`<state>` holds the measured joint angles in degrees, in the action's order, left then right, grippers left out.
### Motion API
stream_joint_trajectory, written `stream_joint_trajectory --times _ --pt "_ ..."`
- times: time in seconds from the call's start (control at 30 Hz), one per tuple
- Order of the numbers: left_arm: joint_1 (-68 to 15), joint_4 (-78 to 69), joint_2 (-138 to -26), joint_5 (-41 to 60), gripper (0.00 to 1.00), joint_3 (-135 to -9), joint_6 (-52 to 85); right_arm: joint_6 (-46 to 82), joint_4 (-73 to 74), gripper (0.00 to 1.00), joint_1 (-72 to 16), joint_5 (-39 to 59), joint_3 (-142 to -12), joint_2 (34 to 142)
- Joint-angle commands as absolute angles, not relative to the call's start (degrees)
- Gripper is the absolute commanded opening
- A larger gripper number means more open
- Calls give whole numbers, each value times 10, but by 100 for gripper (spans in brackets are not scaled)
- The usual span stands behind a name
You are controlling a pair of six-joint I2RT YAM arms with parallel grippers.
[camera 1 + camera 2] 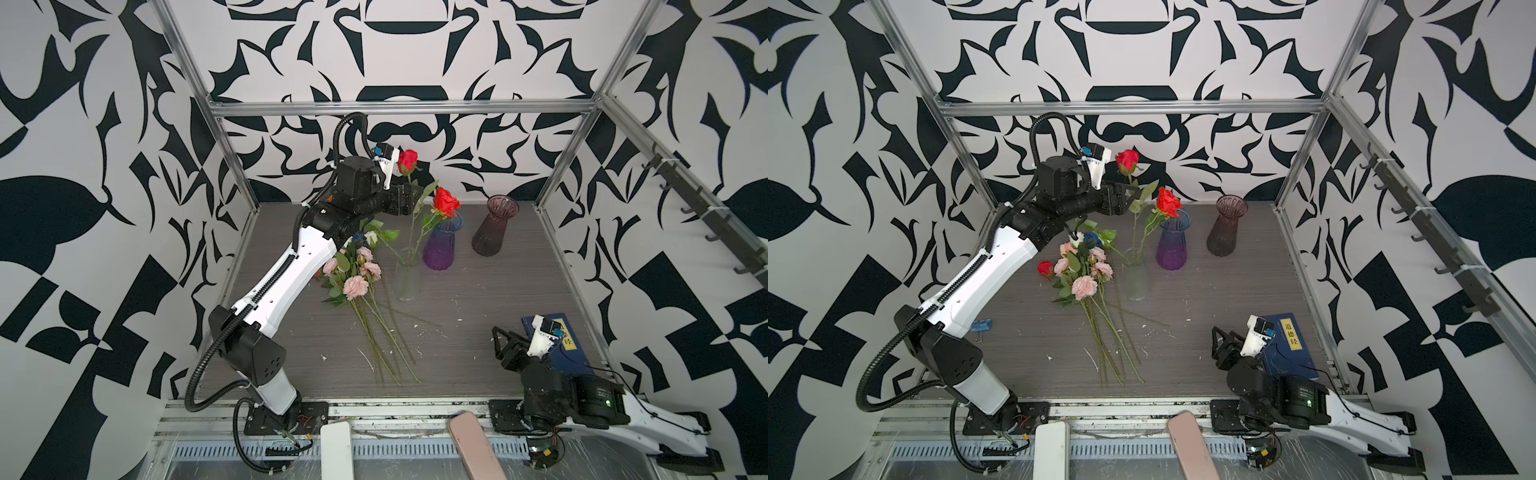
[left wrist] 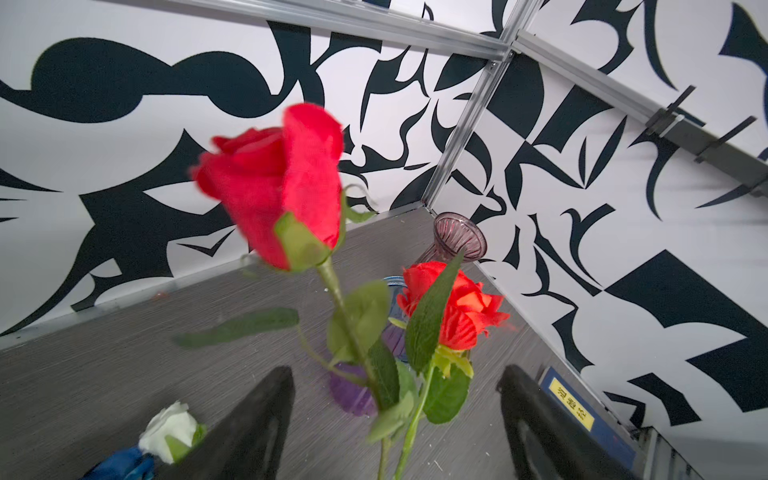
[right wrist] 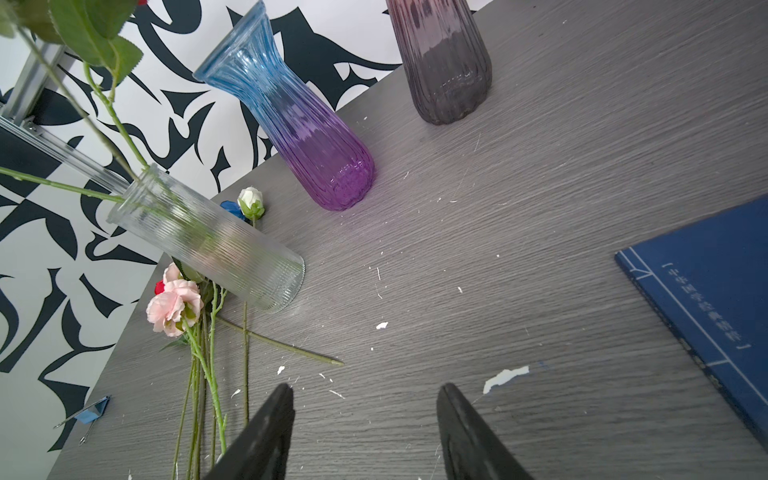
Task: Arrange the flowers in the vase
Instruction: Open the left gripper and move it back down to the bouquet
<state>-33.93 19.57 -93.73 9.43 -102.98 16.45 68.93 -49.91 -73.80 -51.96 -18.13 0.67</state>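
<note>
The left gripper (image 2: 395, 374) gaped around the stem of the red rose (image 1: 407, 160) standing in the clear vase (image 1: 406, 274), other flowers (image 1: 353, 274) lay beside that vase, and the right gripper (image 3: 365, 390), well apart, gaped empty.

roses (image 1: 407, 161) in leftmost vase (image 1: 405, 278) | loose flowers (image 1: 355, 286) left | book (image 1: 1296, 361) front-right

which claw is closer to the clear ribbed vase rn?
Left. The left claw hangs open above the clear ribbed vase, around the stem of the red rose standing in it. The right claw sits open far off, beside the blue book.
</note>
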Motion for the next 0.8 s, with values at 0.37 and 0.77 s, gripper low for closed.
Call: stream_joint_trajectory --times 0.37,0.77 --pt "-358 28 -726 286 73 -906 294 686 -470 59 -737 -535 -178 36" --pt "-410 114 -451 276 73 -694 272 635 -336 59 -731 -488 -220 264"
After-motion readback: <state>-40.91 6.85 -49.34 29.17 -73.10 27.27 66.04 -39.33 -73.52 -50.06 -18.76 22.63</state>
